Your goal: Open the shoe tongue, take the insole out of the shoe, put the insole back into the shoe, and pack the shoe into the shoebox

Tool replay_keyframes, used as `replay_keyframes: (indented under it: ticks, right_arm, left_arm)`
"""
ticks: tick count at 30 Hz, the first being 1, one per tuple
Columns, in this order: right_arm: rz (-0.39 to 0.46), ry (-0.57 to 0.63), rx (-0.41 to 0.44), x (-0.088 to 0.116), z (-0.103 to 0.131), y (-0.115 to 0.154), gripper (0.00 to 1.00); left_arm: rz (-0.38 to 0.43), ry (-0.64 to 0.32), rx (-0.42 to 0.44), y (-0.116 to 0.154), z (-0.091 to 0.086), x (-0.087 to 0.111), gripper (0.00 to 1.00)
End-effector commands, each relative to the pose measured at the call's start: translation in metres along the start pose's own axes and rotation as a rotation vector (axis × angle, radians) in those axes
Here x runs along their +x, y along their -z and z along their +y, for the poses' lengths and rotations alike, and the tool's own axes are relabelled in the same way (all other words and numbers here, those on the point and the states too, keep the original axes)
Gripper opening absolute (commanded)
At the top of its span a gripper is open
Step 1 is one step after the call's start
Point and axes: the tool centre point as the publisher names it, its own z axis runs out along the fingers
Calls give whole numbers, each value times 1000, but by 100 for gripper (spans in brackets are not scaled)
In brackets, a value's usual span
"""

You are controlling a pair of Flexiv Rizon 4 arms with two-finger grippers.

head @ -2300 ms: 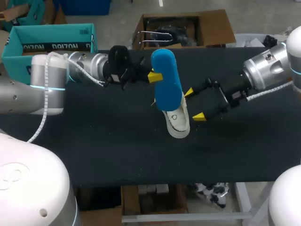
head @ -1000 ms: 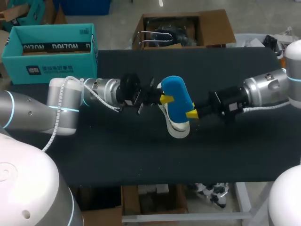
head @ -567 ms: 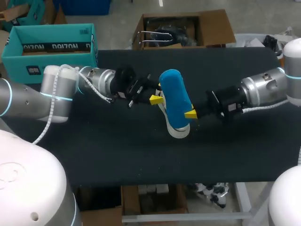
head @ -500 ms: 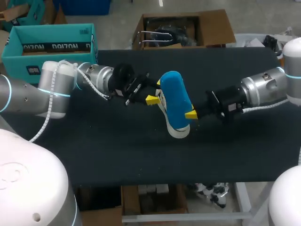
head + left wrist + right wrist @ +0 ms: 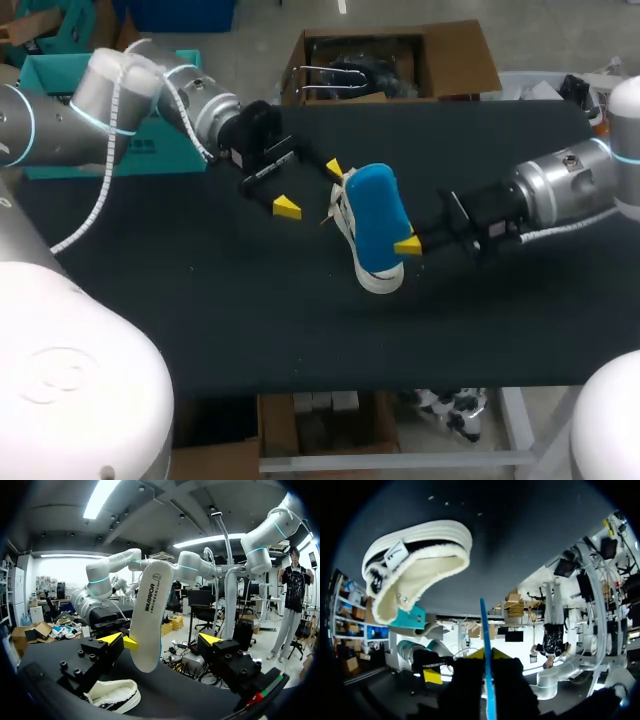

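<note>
**Insole clamped by R claw above shoe; L claw released**

The insole (image 5: 376, 212) covers most of the shoe (image 5: 415, 565) in head view; only the heel and the laced side show. Head view can't tell whether the insole's lower end touches the shoe. In the left wrist view that end looks clear of it, w/ the shoe standing upright on the surface (image 5: 250, 320) below.

In the right wrist view the insole is edge-on, just a thin blue line. Its top face is smooth blue foam, rounded at the ends; the underside is white w/ print. The shoe is a white low sneaker w/ a thick rubber sole, and its open mouth shows a fuzzy, fleece-like lining.

The right claw (image 5: 487, 656) is clenched on the insole's edge, one yellow tip on each face. In head view its far tip is hidden behind the insole.

The left claw (image 5: 310, 188) is near the insole, fingers spread wide & gripping nothing.

The surface is dark matte cloth. The teal cardboard shoebox (image 5: 150, 158) sits at the far left corner, mostly blocked by the left arm.
</note>
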Motion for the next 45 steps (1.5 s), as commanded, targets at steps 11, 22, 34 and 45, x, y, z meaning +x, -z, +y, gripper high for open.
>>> replay_keyframes:
  ticks: [11, 22, 34, 45]
  right_arm:
    - [21, 41, -19, -10, -4, 1, 0]
    - [-1, 145, 53, -14, -8, -9, 0]
    - [12, 167, 62, -39, -9, -12, 0]
    - [-11, 178, 74, -40, -9, -18, 0]
  left_arm:
    - [-10, 1, -66, -1, -8, 3, 100]
    - [318, -53, -106, 21, 21, -54, 100]
    - [480, -57, -187, 28, 28, -65, 100]
    - [513, -79, -209, 19, 35, -55, 100]
